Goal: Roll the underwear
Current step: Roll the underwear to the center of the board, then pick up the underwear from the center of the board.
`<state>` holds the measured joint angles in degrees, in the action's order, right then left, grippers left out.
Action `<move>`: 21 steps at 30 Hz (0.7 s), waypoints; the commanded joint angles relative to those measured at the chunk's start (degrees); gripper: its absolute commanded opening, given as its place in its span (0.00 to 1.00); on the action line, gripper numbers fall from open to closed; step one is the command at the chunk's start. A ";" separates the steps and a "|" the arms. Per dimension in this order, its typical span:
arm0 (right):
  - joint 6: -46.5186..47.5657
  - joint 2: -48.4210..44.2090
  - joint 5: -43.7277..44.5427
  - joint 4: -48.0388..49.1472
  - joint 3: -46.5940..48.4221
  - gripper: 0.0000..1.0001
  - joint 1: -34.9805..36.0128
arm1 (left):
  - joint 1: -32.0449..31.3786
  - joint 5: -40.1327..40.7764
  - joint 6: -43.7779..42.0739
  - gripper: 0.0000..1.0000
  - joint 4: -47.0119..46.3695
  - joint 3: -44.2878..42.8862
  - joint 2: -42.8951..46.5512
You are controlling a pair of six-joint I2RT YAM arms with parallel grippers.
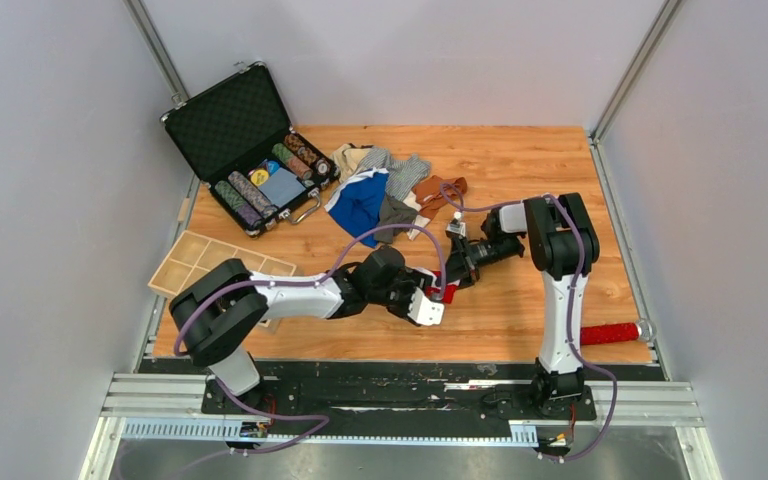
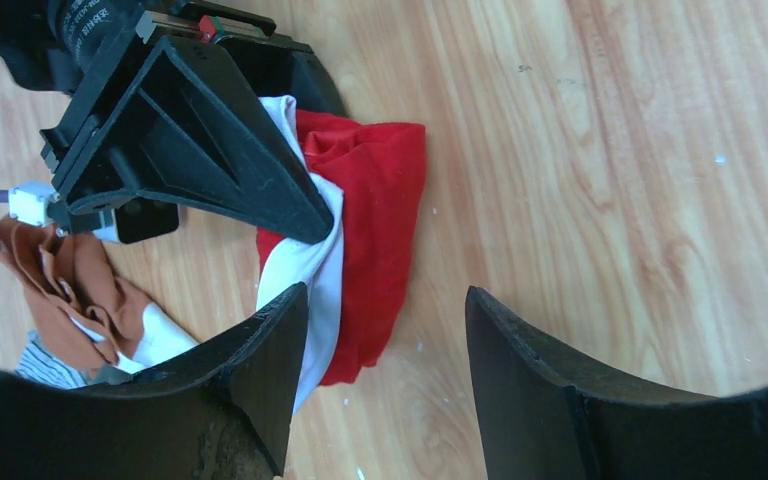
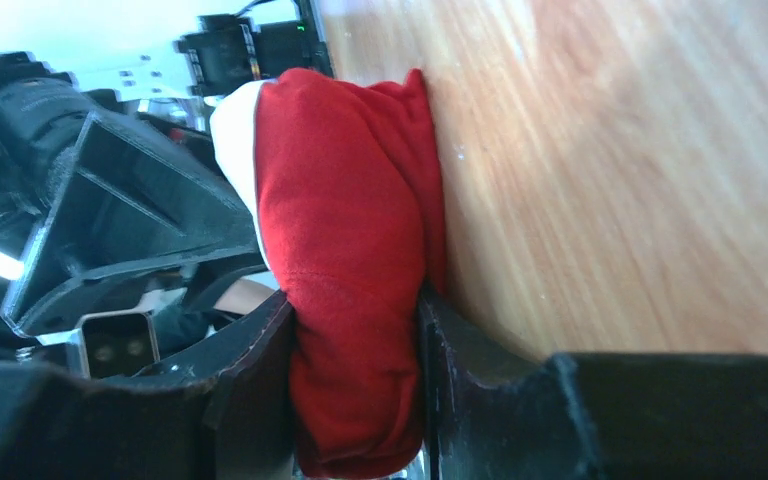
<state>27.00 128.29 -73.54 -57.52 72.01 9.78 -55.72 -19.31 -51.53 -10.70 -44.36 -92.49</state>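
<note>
The right gripper (image 3: 357,320) is clamping its two fingers on the folded red underwear (image 3: 350,230) with white trim. This garment is lying on the wooden table (image 1: 520,200), well to the right of the open case (image 1: 250,150) and nearer the arms' bases than the case is. The left gripper (image 2: 385,305) is hovering just beside it, its fingers standing apart with part of the garment between them. The other underwear (image 1: 390,190) is lying in a loose heap just right of the case.
</note>
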 commanded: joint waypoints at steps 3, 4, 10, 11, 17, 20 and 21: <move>-1.05 4.34 2.04 -2.60 -1.93 0.07 -1.49 | -0.39 2.89 -5.89 0.67 -5.62 -4.19 -3.64; -1.05 4.68 2.08 -2.60 -2.37 0.07 -1.46 | -0.37 2.39 -6.23 0.70 -5.63 -4.31 -3.84; -2.43 6.88 0.75 -2.76 -3.09 0.07 -2.44 | 0.06 -2.14 -9.19 0.72 -5.65 -4.01 -0.32; -2.88 7.23 0.54 -2.88 -2.92 0.07 -2.69 | 0.76 -4.88 -10.94 0.72 -4.11 -3.77 2.12; -4.29 9.23 -0.59 -3.28 -1.87 0.07 -3.56 | 2.24 -8.85 -23.04 0.74 -4.06 -1.49 2.21; -5.09 10.34 -1.96 -3.50 -1.41 0.07 -3.79 | 2.22 -8.92 -25.80 0.75 -5.71 -2.66 -1.11; -5.12 10.81 -2.52 -3.71 -1.19 0.07 -3.85 | 2.21 -8.88 -25.97 0.75 -5.50 -3.19 -2.67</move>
<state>24.67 130.91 -77.89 -59.96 72.62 7.53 -53.65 -25.63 -71.13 -14.55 -46.54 -91.05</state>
